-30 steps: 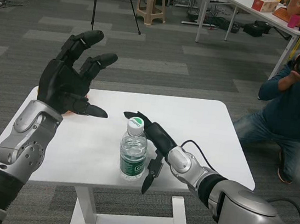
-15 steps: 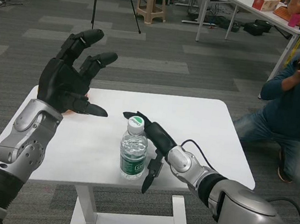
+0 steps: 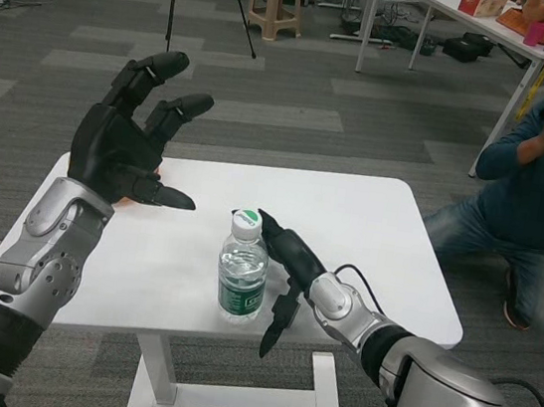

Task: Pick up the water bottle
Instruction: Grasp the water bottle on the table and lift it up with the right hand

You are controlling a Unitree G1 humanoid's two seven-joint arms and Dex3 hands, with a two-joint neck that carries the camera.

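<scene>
Bottle (image 3: 242,270) stands upright near the front edge of the table (image 3: 369,226), a little right of the middle of that edge, cap on and partly full of water. It is not yet held.

Biggest risk, as I judge it: the right hand (image 3: 284,265) is just beside the bottle on its right, with fingers on one side only. A push from that side, before anything closes around the far side, could tip a tall, narrow bottle over or slide it left. It also stands close to the front edge, so a nudge toward the robot could send it off the table. A smooth plastic wall may slip if gripped too high, near the cap.

Right hand is open: one finger reaches toward the cap, the others hang down past the front edge beside the label. Whether any finger touches the bottle cannot be told. It holds nothing.

Left hand (image 3: 132,140) is raised over the left part of the table, fingers spread, empty, well apart from the bottle.
</scene>
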